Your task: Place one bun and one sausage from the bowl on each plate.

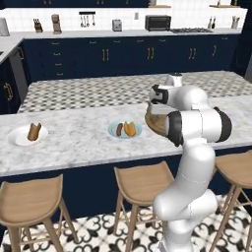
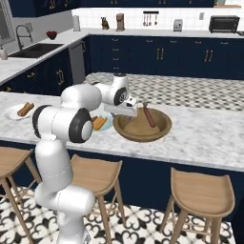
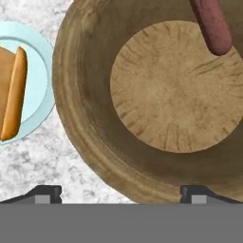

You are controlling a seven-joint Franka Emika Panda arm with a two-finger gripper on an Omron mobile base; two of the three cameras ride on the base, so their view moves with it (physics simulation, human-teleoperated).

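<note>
The brown wooden bowl [image 2: 138, 129] stands on the marble island counter with one sausage [image 2: 149, 116] leaning against its far side. My gripper [image 2: 126, 114] hangs open and empty over the bowl's left rim. In the hand view the gripper [image 3: 121, 194] looks down into the bowl [image 3: 95, 118], with the sausage [image 3: 211, 23] at the top right. Left of the bowl, the teal plate [image 1: 114, 133] holds a sausage [image 1: 119, 129] and a bun [image 1: 130, 129]. Far left, the white plate [image 1: 18, 140] holds one bun [image 1: 34, 131].
Wooden stools [image 1: 140, 183] stand along the island's near edge. My arm's white links [image 1: 197, 125] cover part of the bowl in the left base view. Bare marble lies between the two plates. The back counter carries a toaster oven [image 1: 158, 22].
</note>
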